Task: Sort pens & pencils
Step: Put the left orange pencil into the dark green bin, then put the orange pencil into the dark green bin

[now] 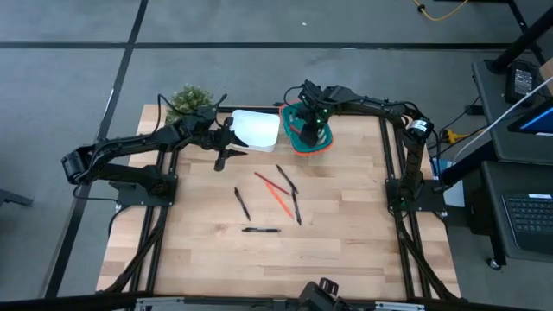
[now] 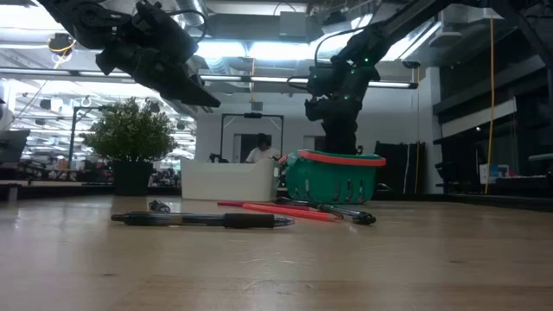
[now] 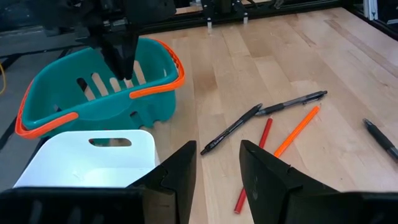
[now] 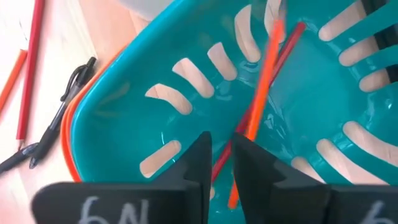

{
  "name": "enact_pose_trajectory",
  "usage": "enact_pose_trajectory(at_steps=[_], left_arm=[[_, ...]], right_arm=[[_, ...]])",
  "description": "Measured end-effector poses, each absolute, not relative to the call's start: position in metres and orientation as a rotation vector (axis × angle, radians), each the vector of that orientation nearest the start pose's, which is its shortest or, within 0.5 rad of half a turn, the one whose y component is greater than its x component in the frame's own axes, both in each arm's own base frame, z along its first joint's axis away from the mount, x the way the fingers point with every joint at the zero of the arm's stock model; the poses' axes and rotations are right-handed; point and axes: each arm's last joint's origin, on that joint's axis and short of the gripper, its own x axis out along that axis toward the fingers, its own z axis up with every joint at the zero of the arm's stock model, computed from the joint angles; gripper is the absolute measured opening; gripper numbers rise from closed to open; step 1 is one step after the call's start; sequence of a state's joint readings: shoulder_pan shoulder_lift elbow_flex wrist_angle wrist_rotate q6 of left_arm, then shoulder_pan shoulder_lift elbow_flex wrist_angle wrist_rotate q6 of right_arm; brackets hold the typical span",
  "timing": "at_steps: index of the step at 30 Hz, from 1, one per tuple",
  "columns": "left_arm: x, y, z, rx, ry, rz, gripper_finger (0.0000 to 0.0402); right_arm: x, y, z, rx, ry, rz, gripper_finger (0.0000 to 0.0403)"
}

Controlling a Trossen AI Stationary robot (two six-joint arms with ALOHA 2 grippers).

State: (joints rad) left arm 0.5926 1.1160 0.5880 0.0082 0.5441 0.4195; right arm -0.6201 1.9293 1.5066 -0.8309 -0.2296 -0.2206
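Wooden table [image 1: 346, 250]; basket [image 4: 155, 118] walls half-hide pencils [image 4: 261, 93].

The table [image 1: 346, 250] is pale wood in butted strips, smooth with a soft sheen. The teal basket [image 4: 143, 118] looks like glossy moulded plastic with an orange rim. The white bin [image 3: 93, 163] at lower left in the left wrist view is smooth matt plastic. The pens [image 3: 231, 129] are shiny black plastic; the pencils [image 3: 297, 130] have a smooth orange-red painted finish.

No text can be read with certainty.
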Motion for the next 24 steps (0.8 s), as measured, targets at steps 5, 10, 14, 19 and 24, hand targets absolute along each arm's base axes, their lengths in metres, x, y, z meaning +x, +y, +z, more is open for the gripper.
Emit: enact_pose_trajectory(at_steps=[5, 10, 14, 19, 24], left_arm=[[0.195, 0.113, 0.221, 0.118, 0.456, -0.048, 0.0117], [0.195, 0.113, 0.221, 0.117, 0.458, -0.049, 0.0117], [0.195, 0.113, 0.221, 0.117, 0.458, -0.049, 0.0117], [0.195, 0.113, 0.221, 0.119, 0.456, -0.048, 0.0117], [0.197, 0.112, 0.223, 0.129, 0.442, -0.053, 0.0117]], right_arm=[[0.321, -0.223, 0.214, 0.304, 1.184, -0.247, 0.0056], [0.321, -0.223, 0.214, 0.302, 1.188, -0.254, 0.0059], [0.321, -0.223, 0.214, 0.302, 1.187, -0.254, 0.0061], [0.322, -0.221, 0.215, 0.296, 1.182, -0.252, 0.0062], [0.323, -0.213, 0.235, 0.259, 1.111, -0.255, 0.0062]])
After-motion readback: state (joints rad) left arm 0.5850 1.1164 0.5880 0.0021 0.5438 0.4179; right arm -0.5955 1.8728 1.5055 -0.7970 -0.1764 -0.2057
